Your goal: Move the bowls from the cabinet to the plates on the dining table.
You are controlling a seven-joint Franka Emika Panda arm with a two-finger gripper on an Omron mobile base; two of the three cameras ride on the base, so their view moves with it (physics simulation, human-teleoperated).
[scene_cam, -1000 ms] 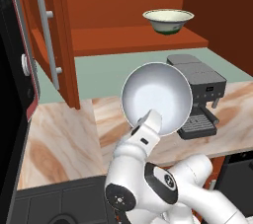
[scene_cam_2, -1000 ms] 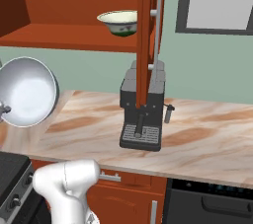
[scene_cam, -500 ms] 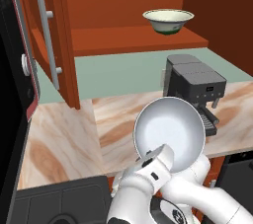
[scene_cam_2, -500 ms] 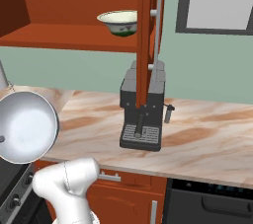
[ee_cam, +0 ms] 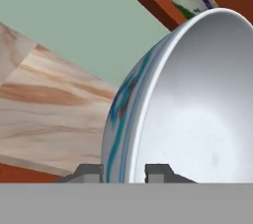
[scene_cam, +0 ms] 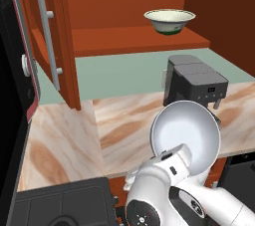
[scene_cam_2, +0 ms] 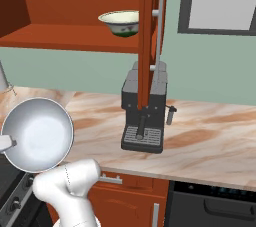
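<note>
end effector (ee_cam: pixel 123 171) clenched on the rim of the grey bowl (scene_cam: pixel 185 136), one finger (ee_cam: pixel 86 172) on the outside wall, the other on the inside. the bowl is in the air, tipped on edge, inside facing the base cameras. in the hand view its outer wall shows blue and brown streaks; inner face plain pale grey.

grey bowl sits low in front of the near edge of the worktop (scene_cam: pixel 119 125), at the right in the left base view, at the far left in the right base view. it is clear of the cabinet (scene_cam: pixel 124 16) and below the shelf level. in the left base view it overlaps the lower front of the coffee machine (scene_cam: pixel 196 83); can't tell the gap between them from that.

cream bowl (scene_cam: pixel 170 21) with the green band is upright on the cabinet shelf (scene_cam_2: pixel 70 38), toward the shelf's right end, above the coffee machine. in the hand view it shows past the grey bowl's rim.

cabinet doors open: left door (scene_cam: pixel 47 41) swung out with its grey bar handle facing us, right door (scene_cam_2: pixel 152 36) edge-on in the right base view, in front of the coffee machine.

coffee machine stands on the worktop against the green wall. black stove (scene_cam: pixel 64 205) at the near left, below worktop level.
</note>
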